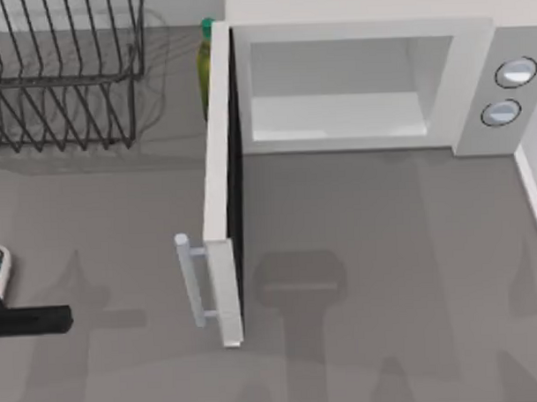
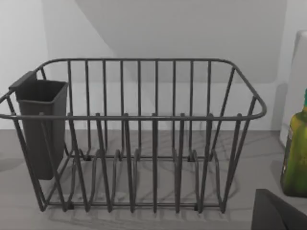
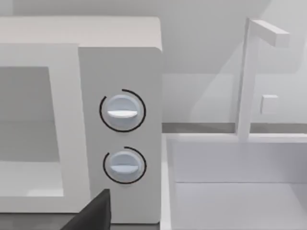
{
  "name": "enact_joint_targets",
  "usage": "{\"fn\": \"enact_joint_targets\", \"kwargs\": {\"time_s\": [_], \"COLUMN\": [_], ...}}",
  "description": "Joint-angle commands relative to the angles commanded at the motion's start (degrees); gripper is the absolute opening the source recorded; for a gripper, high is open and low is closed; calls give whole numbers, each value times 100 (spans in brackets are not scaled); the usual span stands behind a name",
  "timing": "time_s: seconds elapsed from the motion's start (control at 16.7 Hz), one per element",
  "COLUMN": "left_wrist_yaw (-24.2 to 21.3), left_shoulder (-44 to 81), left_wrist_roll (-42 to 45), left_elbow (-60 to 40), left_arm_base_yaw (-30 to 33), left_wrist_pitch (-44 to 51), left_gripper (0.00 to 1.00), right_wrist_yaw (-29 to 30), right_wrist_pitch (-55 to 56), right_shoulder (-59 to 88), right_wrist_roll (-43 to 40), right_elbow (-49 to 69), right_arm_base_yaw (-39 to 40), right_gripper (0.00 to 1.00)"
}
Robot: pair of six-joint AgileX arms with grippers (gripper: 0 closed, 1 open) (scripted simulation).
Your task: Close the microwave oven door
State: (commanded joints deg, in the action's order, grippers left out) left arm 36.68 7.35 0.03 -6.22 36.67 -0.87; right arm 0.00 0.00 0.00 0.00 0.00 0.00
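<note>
This is a rendered kitchen counter. A white microwave oven point(image 1: 370, 83) stands at the back of the grey worktop point(image 1: 386, 276), its microwave oven door point(image 1: 220, 211) swung wide open. To the left sits a black wire dish rack point(image 1: 61, 76) with a dark cutlery cup point(image 2: 41, 120). A green bottle point(image 1: 205, 62), possibly oil, stands between them. At the right edge lies a white sink point(image 3: 235, 191) with a squared tap point(image 3: 249, 76).

Black, blocky left arm point(image 1: 30, 320) by a white rounded object.
</note>
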Motion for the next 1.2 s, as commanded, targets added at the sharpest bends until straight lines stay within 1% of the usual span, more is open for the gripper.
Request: {"fn": "enact_joint_targets", "kwargs": {"time_s": [0.12, 0.42, 0.54, 0.9, 1.2], "left_wrist_yaw": [192, 195, 263, 429, 418], "left_shoulder": [186, 157, -49, -1363, -1429], "left_wrist_roll": [2, -2, -7, -35, -37], "left_elbow": [-15, 9, 24, 125, 113], "left_arm_base_yaw": [192, 195, 263, 429, 407], "left_wrist_pitch": [-177, -156, 51, 1261, 1332], "left_gripper": [0, 0, 0, 0, 0], "right_wrist_yaw": [0, 0, 0, 0, 0], "right_wrist_pitch": [0, 0, 0, 0, 0], "right_shoulder": [0, 0, 0, 0, 0], "right_wrist_roll": [0, 0, 0, 0, 0], "right_elbow": [0, 0, 0, 0, 0], "right_arm_base_yaw": [0, 0, 0, 0, 0], "right_gripper": [100, 100, 100, 100, 100]}}
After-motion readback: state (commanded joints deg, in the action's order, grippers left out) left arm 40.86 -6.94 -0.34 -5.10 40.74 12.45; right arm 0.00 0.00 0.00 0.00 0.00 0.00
